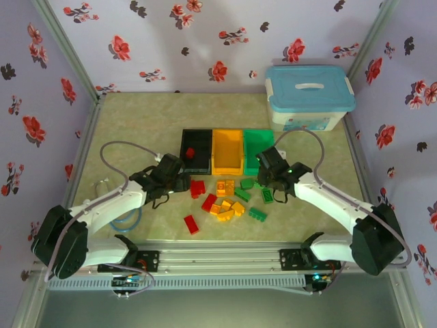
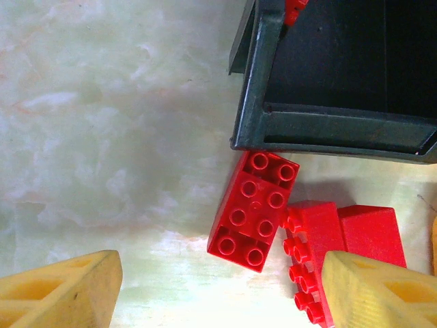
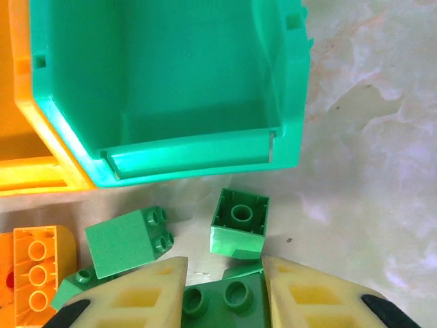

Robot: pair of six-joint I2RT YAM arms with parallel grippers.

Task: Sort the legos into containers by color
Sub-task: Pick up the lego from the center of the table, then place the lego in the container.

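Observation:
The black container, orange container and green container stand side by side mid-table; a red lego lies in the black one. Mixed red, orange and green legos are scattered in front of them. My left gripper hangs open over a flat red lego and a second red one on its side, just before the black container's front wall. My right gripper is shut on a dark green lego in front of the green container.
A white tub with a light-blue lid stands at the back right. Near my right fingers lie an upside-down green lego, a green one on its side and an orange one. A blue cable loop lies by the left arm.

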